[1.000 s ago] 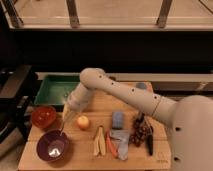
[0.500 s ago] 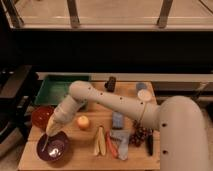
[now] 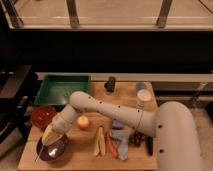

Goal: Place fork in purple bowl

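Now gripper [image 3: 50, 136] hangs over purple bowl [image 3: 61, 150] at bench's front-left corner, clamped on fork [image 3: 42, 151]; lower tines inside rim, then release w/ care.

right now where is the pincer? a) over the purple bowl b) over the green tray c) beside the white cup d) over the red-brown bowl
a: the pincer hangs just above the purple bowl at the table's front left corner, with the fork slanting down over the bowl's left rim; the green tray and the red-brown bowl sit farther back.
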